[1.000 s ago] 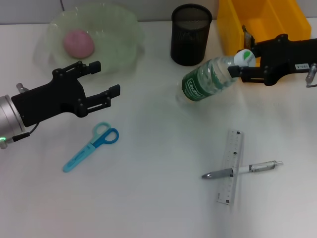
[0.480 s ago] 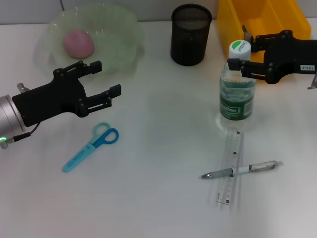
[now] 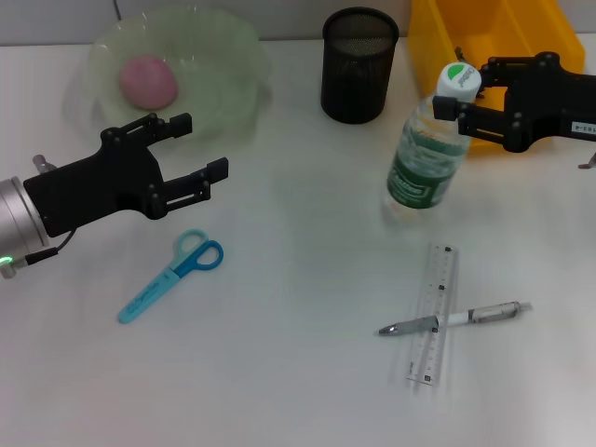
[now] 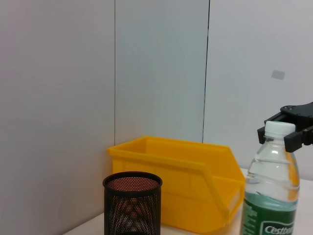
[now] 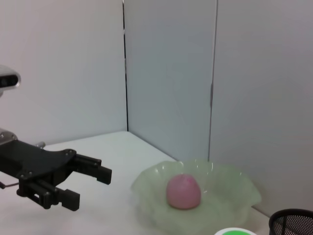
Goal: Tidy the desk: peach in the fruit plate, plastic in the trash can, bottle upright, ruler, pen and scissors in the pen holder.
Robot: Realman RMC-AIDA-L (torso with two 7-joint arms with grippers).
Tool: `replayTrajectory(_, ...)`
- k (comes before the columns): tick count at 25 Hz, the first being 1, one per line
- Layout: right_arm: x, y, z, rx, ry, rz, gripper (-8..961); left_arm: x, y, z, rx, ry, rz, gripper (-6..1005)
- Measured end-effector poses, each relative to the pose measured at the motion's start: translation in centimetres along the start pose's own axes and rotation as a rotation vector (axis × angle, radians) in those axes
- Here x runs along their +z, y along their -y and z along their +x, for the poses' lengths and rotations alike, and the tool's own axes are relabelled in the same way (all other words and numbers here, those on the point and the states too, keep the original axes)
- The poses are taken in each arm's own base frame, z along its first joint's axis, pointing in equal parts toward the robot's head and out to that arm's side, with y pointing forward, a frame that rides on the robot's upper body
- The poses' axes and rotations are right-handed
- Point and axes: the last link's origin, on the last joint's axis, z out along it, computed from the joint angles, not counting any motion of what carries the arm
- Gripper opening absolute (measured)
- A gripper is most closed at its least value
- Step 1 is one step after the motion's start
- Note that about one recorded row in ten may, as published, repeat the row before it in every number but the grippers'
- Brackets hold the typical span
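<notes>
My right gripper (image 3: 463,90) is shut on the white cap of the clear bottle (image 3: 424,154). The bottle stands on the desk (image 3: 298,372), leaning a little, in front of the yellow trash can (image 3: 494,28). The left wrist view shows the bottle (image 4: 271,196) with the right gripper (image 4: 287,128) at its cap. The peach (image 3: 147,80) lies in the green fruit plate (image 3: 233,56). My left gripper (image 3: 203,146) hovers open between the plate and the blue scissors (image 3: 172,275). The pen (image 3: 456,318) lies across the ruler (image 3: 434,317). The pen holder (image 3: 359,65) stands empty at the back. No plastic waste is in view.
The trash can (image 4: 186,196) stands to the right of the pen holder (image 4: 132,203). The right wrist view shows the peach (image 5: 183,191) in the plate (image 5: 230,193) and the left gripper (image 5: 90,188) beside it. A wall closes the far side.
The right gripper raised the bottle from a steep tilt to upright, then shifted it a little left and back, where it leans slightly. The left arm has not moved.
</notes>
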Motion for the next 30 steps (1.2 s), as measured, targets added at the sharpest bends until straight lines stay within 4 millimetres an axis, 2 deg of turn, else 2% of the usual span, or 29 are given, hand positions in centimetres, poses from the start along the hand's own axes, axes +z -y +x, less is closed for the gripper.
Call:
replayTrajectory(13,-0.1,-0.2,0.4,0.022,0.088,0.004,439,-0.4,-0.6,0.0,-0.012,-0.017,-0.021,787)
replayTrajectory(30,0.4,-0.7,-1.5,-0.010,0.166,-0.064,438,-0.7,-2.1,0.0,-0.016,-0.044,-0.107,787)
